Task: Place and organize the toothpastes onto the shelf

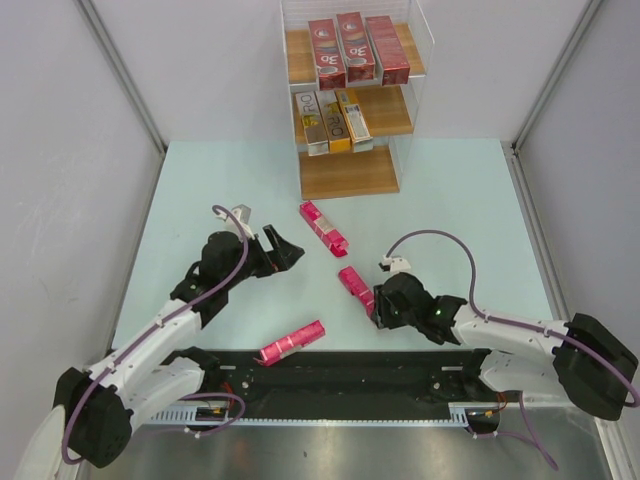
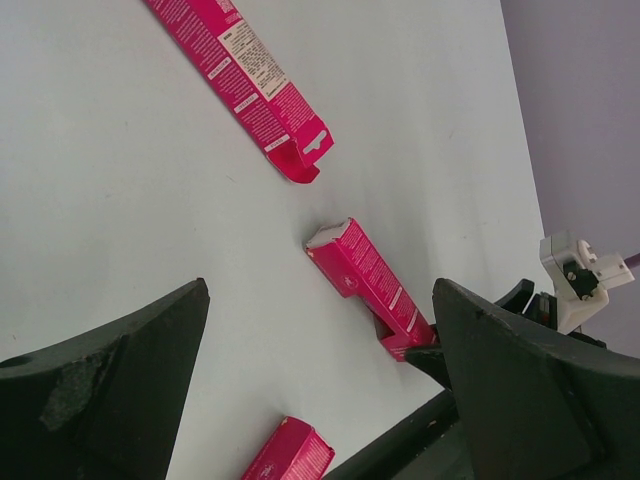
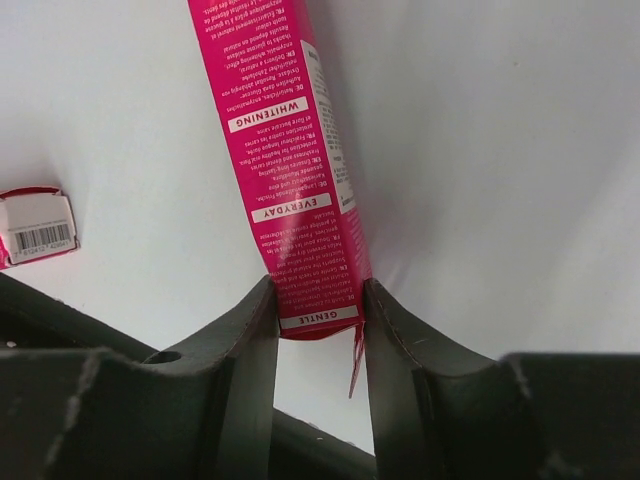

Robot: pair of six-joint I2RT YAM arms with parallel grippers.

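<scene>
Pinching the glossy pink cardboard carton [image 3: 290, 150] by its flapped end, your right end effector [image 3: 320, 305] holds it flat on the smooth pale desk [image 1: 470, 200]; your left end effector [image 1: 288, 250] gapes wide, empty.

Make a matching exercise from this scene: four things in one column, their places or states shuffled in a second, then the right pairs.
Things:
1. red cartons
2. gold cartons
3. left claw
4. right claw

Places or states:
A. shut on a pink carton
B. top tier of the shelf
C. open, holding nothing
D. middle tier

Pairs: 1-B, 2-D, 3-C, 4-A
</scene>
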